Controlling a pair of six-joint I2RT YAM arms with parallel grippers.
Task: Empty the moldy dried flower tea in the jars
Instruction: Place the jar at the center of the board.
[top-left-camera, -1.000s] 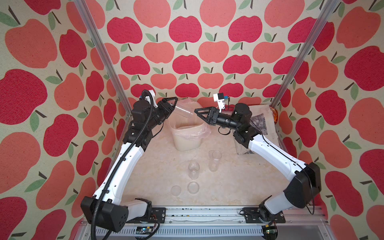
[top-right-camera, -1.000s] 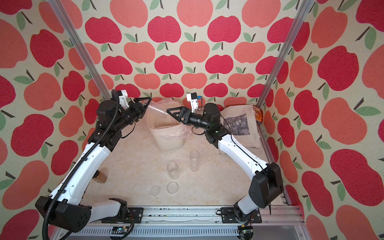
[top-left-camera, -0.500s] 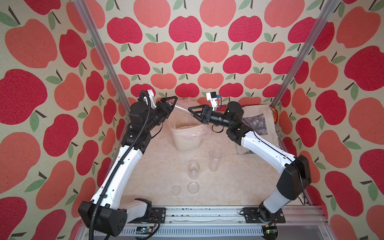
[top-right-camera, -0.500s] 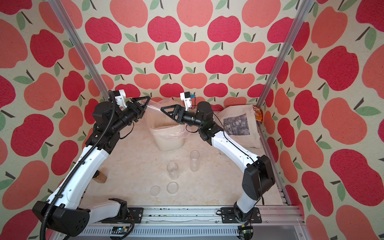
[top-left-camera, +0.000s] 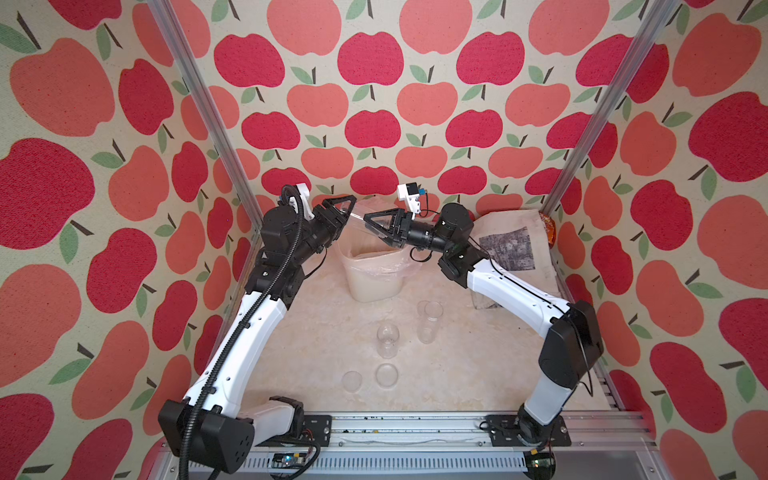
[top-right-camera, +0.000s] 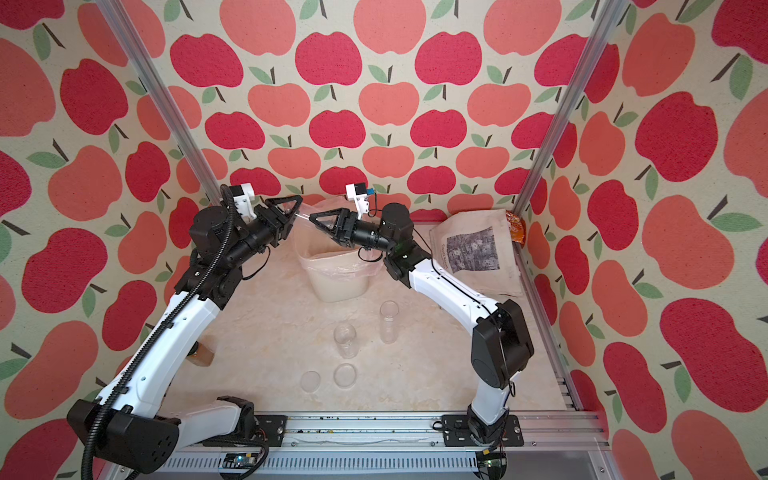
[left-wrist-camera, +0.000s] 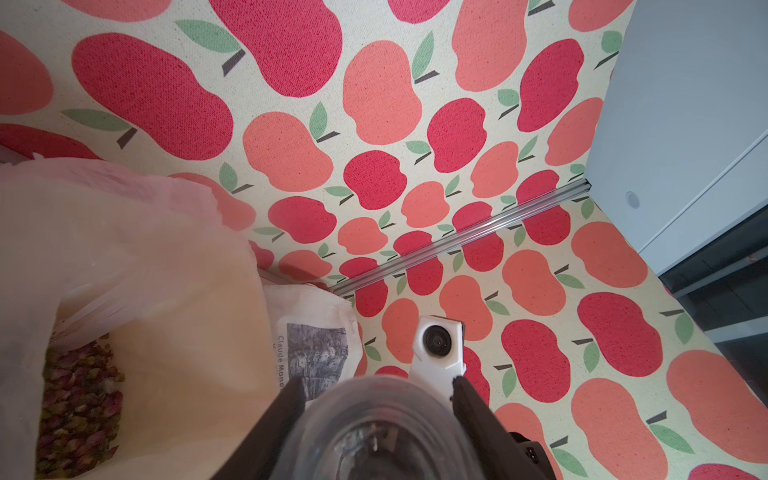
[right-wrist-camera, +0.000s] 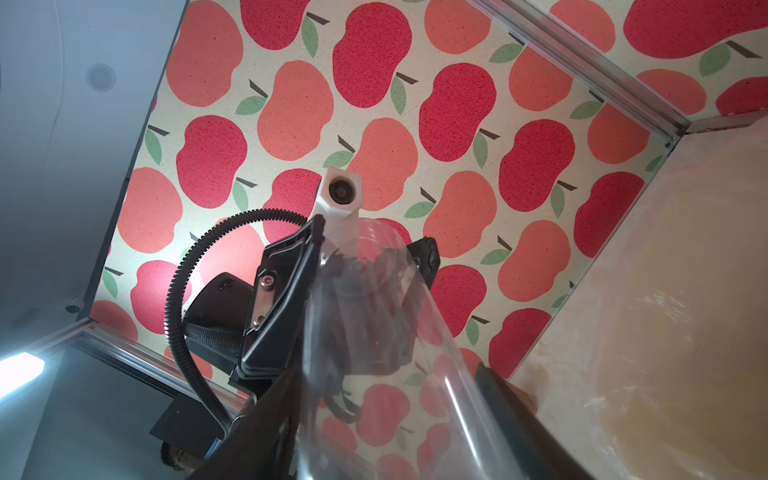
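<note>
One jar (top-left-camera: 356, 217) sideways over bin (top-left-camera: 374, 286), two empty jars (top-left-camera: 430, 322) parked on tabletop (top-left-camera: 316, 332). Left end effector (top-left-camera: 347, 214) clamped tight on one end. Right end effector (top-left-camera: 374, 228) jaws flank the other end, can't tell if biting yet. Tea (left-wrist-camera: 79, 399) sits in liner (left-wrist-camera: 124, 249); any left in jar, can't tell. Tip imo: seat right grip square before twisting or handing off, keep mouth over liner.

Cut off by the picture's edge in both wrist views: the held jar (right-wrist-camera: 374, 332). Too clear and small to see well in both top views. Can't tell if the right gripper (right-wrist-camera: 384, 370) squeezes it. Can see only a corner of a brown thing (top-right-camera: 203, 356) under the left arm (top-right-camera: 166, 345).
</note>
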